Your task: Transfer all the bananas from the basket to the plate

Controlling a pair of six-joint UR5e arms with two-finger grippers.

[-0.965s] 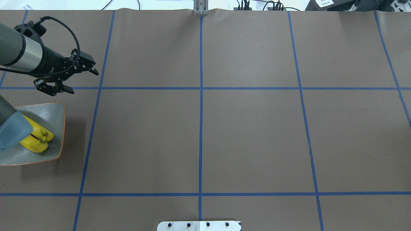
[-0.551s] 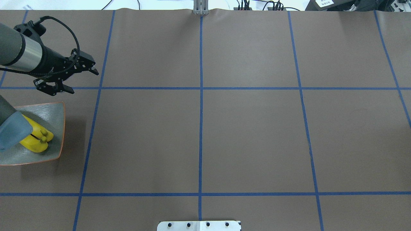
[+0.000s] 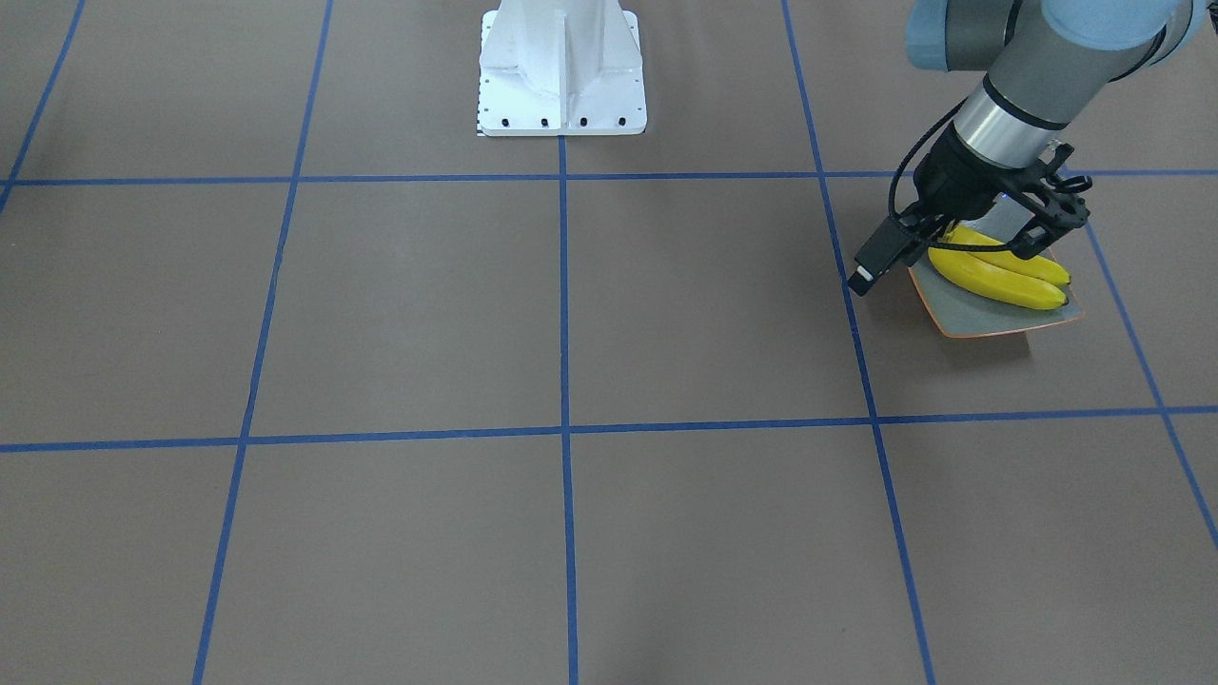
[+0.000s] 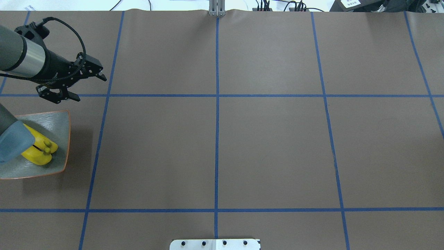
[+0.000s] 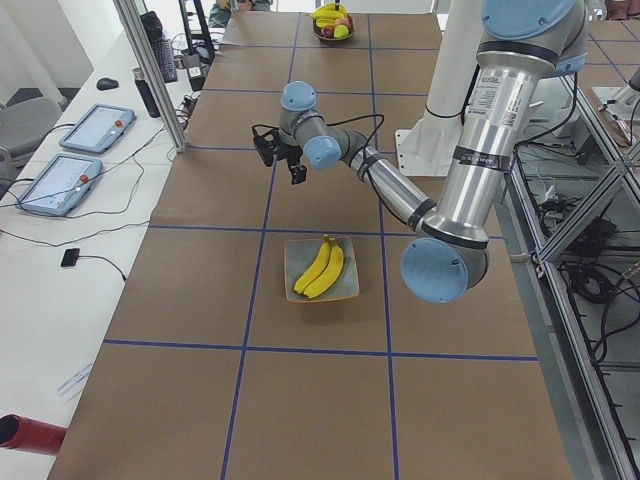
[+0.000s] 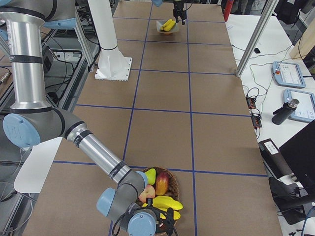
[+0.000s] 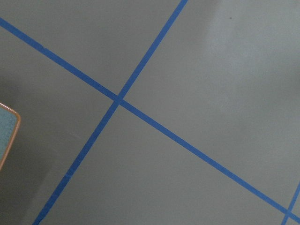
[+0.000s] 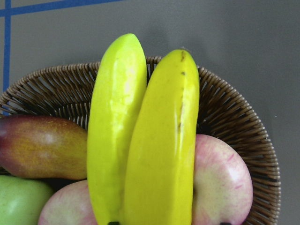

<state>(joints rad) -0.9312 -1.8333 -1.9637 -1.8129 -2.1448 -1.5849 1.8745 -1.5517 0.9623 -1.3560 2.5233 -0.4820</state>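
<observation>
Left pincer (image 4: 88,88), spread apart, hovers past the far edge of the square grey-green plate (image 4: 59,119) bearing two yellow bananas (image 4: 36,154). Two further bananas (image 8: 159,150) lie in the wicker basket (image 8: 243,126) under the right pincer (image 6: 166,215), which is partly open, though whether it is opening, closing or still I cannot tell. Brown tabletop (image 4: 270,146) spreads rightward.

Pretty clearly a robotics lab: one big table (image 5: 200,290) papered brown with a blue tape grid (image 4: 216,139), aluminium frame posts (image 5: 152,80) along its edge. Teach pendants (image 5: 97,128) and loose cables (image 4: 298,5) sit on the white side desk (image 5: 40,280).
</observation>
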